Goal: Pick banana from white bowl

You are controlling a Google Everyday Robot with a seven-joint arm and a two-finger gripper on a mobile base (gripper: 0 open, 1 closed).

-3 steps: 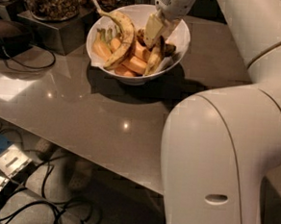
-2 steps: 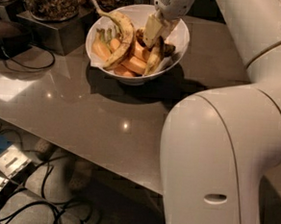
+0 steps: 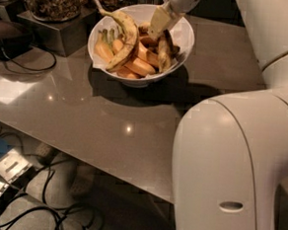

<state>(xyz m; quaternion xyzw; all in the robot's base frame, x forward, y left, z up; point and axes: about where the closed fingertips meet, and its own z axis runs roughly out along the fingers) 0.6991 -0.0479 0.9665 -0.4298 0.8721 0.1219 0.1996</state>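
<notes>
A small change to note against a second ago. Finds the gripper (image 3: pixel 159 25) still down over the right half of the white bowl (image 3: pixel 185 33), perhaps lifted a very little, its lower end just above and beside the banana (image 3: pixel 163 51). Finds this banana, the dull one with heavy dark blotches, still lying inside the bowl at the right side, leaning against the smooth orange-yellow bananas (image 3: pixel 137 64), not raised out. Finds also the long arched banana (image 3: pixel 124 34) in the same place across the left half, and the bowl on the same spot of the grey table (image 3: pixel 108 124). Finds the gripper now closed, probably on the blotched banana, but cannot confirm a firm grasp. Means, as a judgement, a task not far along: just past the closing of the gripper, with no lift of the fruit yet and little disturbed in the bowl. Probably calls next for a straight pull upward, with care for the soft overripe skin and for the neighbouring fruit, easy to drag along
</notes>
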